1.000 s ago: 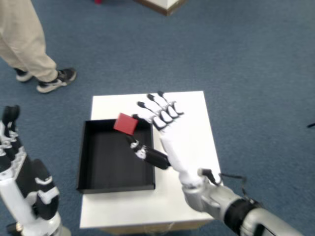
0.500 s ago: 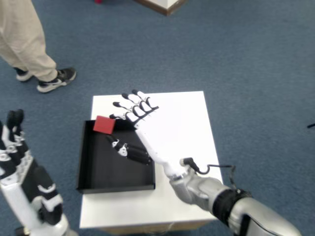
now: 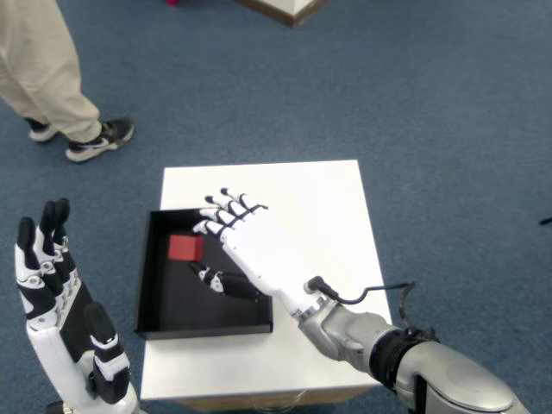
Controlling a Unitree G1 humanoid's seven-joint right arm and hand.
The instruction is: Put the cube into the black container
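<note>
Two hands: both are seen low in the frame, and only the right one is at work.
Left hand (image 3: 65,332): white and black robot hand, raised at the lower left, fingers spread, nothing held.
Black container (image 3: 148,285): shallow rectangular black tray, set on the left part of the white square table (image 3: 328,207) at frame centre.
Cube (image 3: 185,248): small red cube, seen over the tray's upper half, just left of the fingertips; whether it rests on the floor or is held by the fingers cannot be told.
Right hand (image 3: 246,254): white five-finger hand, stretched over the tray's right wall, fingers extended and apart; whether it grips the cube cannot be told.
Risk: if the hand is drawn back low, the tray could be dragged by the thumb.
</note>
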